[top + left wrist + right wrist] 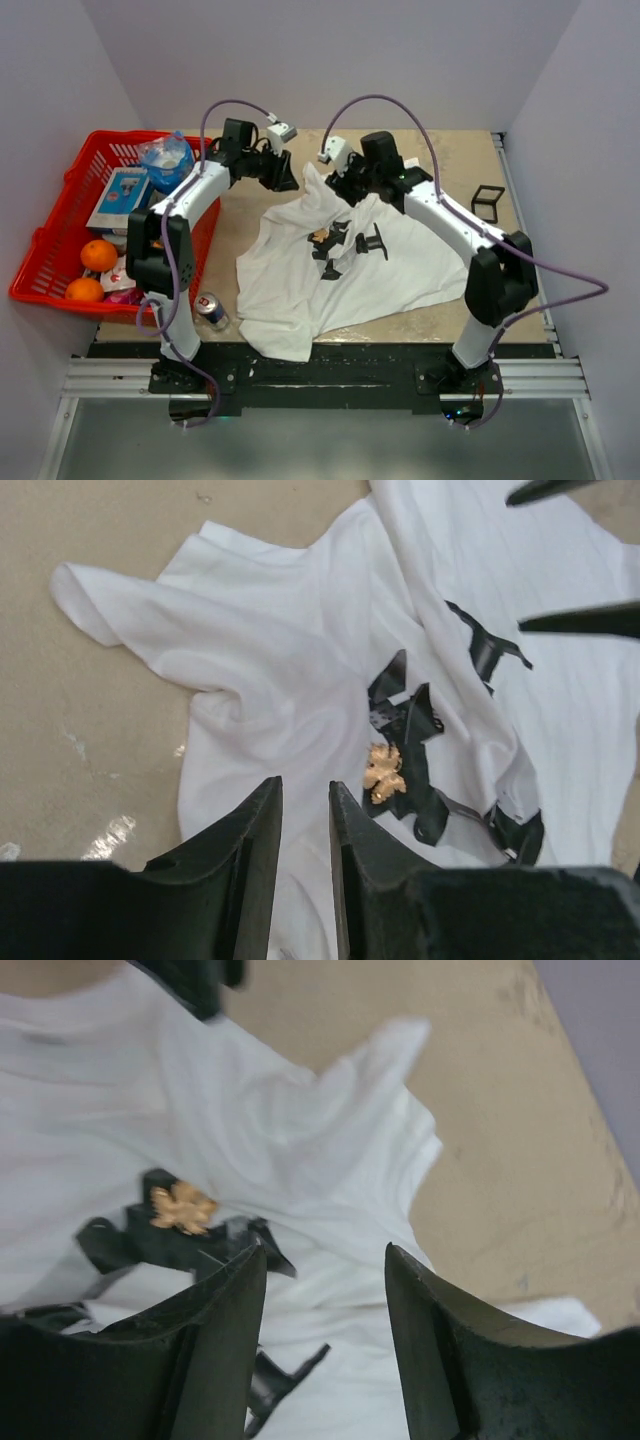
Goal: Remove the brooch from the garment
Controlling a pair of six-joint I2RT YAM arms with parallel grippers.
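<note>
Well left of the white T-shirt (380, 280), on the tabletop (450, 150): a red plastic basket (45, 250), holding two oranges (98, 255) and a few packets. Just off the T-shirt's lower left edge, a drinks can (210, 310). Over bare tabletop by the T-shirt's upper left corner, the left fingers (255, 860): parted by only a narrow gap, gripping nothing, clear of the cloth. Lies crumpled and spread across the middle of the tabletop, black print facing up. On that print, near the T-shirt's centre, the small tan-gold brooch (384, 771), touched by neither arm. Above the T-shirt's upper edge, the right fingers (225, 1320): about half open, nothing between them, cloth below. Right of the T-shirt and well apart from it, a small black square frame (487, 203).
</note>
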